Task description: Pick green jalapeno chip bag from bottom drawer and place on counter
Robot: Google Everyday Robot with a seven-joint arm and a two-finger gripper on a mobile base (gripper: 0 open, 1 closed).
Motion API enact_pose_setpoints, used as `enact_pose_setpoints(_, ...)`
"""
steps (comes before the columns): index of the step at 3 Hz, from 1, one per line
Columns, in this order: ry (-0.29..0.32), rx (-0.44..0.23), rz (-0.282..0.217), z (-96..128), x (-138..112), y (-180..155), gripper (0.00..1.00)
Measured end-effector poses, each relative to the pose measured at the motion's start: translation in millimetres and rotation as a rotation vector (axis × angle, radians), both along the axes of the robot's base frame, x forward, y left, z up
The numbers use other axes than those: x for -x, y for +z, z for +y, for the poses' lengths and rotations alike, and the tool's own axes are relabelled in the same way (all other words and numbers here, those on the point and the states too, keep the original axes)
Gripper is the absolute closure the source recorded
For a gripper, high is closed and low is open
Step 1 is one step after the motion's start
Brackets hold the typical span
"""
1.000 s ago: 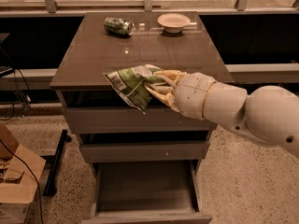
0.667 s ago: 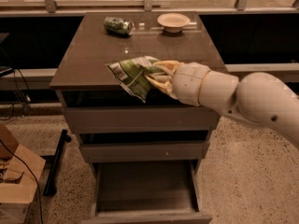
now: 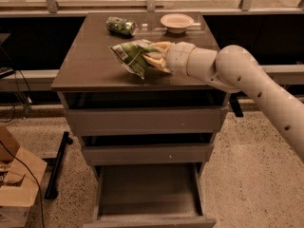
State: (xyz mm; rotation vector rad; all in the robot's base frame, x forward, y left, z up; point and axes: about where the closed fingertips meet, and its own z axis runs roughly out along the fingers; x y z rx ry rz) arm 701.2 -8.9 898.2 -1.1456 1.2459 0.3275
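My gripper (image 3: 151, 57) is opening on the green jalapeno chip bag (image 3: 129, 56), a crumpled green-and-white foil bag. It holds the bag over the middle of the counter (image 3: 90, 61), just above the surface; I cannot tell whether the bag touches it. The white arm reaches in from the right. The bottom drawer (image 3: 149, 194) is pulled out at the bottom of the view and its tray shows nothing inside.
A green drink can (image 3: 120, 25) lies on its side at the back of the counter. A pale bowl (image 3: 176, 22) stands at the back right. The two upper drawers are slightly open. A cardboard box (image 3: 14, 184) sits on the floor at left.
The gripper has carried the chip bag away from the counter's front edge, further back over the middle of the counter.
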Motion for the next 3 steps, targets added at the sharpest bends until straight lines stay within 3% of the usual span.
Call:
enact_pose_setpoints(1, -0.025, -0.038, 0.027, -2.4, -46.7, -11.7, 0.5)
enact_pose_setpoints(3, -0.021, -0.043, 0.016, 2.1, -47.3, -4.8, 0.0)
